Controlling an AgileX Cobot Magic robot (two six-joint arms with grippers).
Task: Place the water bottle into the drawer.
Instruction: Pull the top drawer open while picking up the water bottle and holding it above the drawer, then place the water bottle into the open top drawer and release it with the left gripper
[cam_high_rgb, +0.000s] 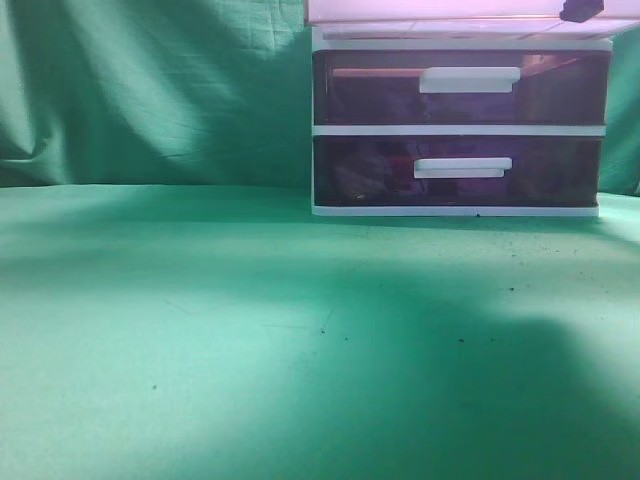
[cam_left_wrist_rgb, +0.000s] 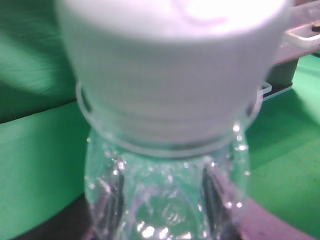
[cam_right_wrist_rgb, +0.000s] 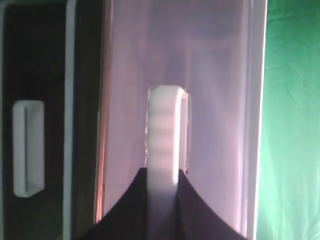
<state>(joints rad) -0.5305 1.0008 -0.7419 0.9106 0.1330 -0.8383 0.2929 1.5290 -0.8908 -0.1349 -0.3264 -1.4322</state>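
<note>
My left gripper (cam_left_wrist_rgb: 162, 212) is shut on the clear water bottle (cam_left_wrist_rgb: 165, 165), gripping it below its neck. The bottle's white cap (cam_left_wrist_rgb: 170, 60) fills the left wrist view; the fingers show dark through the plastic. The bottle and left gripper are out of the exterior view. My right gripper (cam_right_wrist_rgb: 162, 182) is shut on the white bar handle (cam_right_wrist_rgb: 164, 125) of the top drawer (cam_right_wrist_rgb: 220, 100), whose translucent front looks pinkish. In the exterior view the top drawer (cam_high_rgb: 450, 12) sticks out at the frame's top edge, with a dark bit of the right gripper (cam_high_rgb: 580, 10) at it.
The white-framed unit (cam_high_rgb: 460, 130) stands at the back right on green cloth (cam_high_rgb: 200, 330). Its two lower dark purple drawers (cam_high_rgb: 460, 90) (cam_high_rgb: 460, 170) are shut, and one lower handle (cam_right_wrist_rgb: 27, 147) shows in the right wrist view. A green backdrop (cam_high_rgb: 150, 90) hangs behind.
</note>
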